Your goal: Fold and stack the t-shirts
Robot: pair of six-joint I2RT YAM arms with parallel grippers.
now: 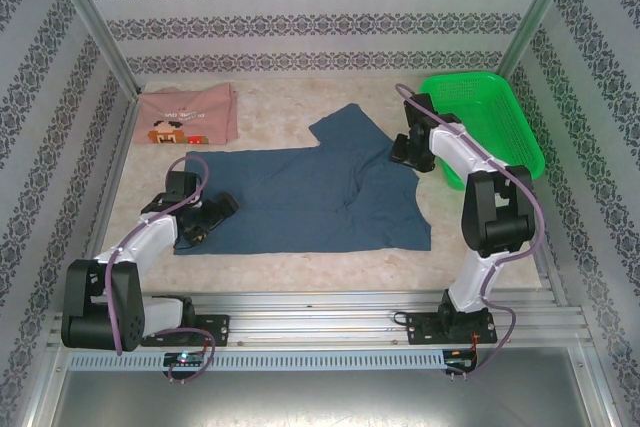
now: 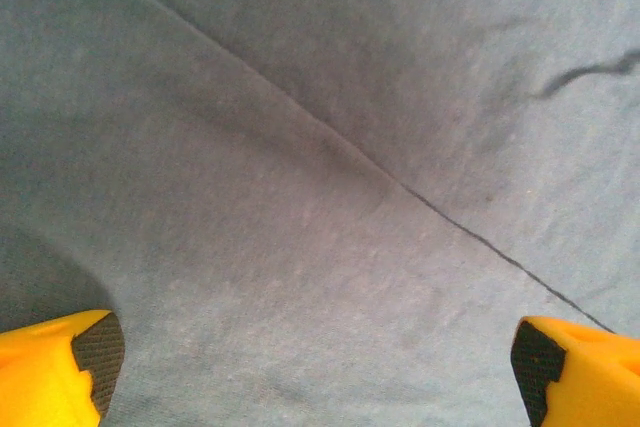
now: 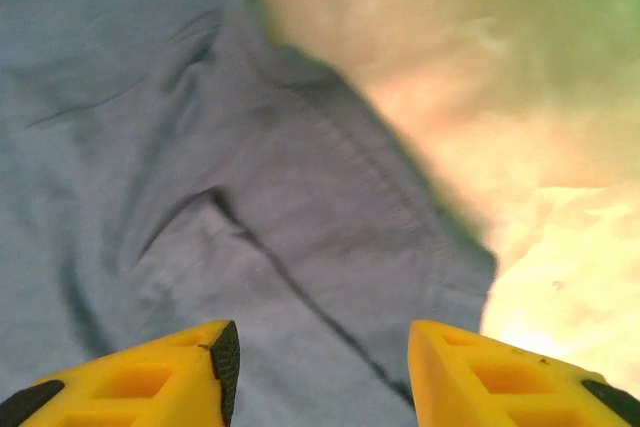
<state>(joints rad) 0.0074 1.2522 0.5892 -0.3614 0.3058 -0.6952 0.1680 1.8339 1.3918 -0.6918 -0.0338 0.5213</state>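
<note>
Across pale table (image 1: 270, 117) | dark slate-blue cloth t-shirt (image 1: 310, 197), flat, judged limp and light | pinch hem, sleeve edges | left gripper (image 2: 315, 372), right gripper (image 3: 322, 367) released.

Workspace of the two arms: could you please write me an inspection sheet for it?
Surface: pale marbled table.
Job's things: blue t-shirt spread out mid-table; pink t-shirt folded, far left corner.
Clutter: green basket, far right.
Grippers: left gripper open over the blue t-shirt; right gripper open over its hemmed edge.
Cables: purple cables along both arms.
Surroundings: patterned walls, metal frame posts.
</note>
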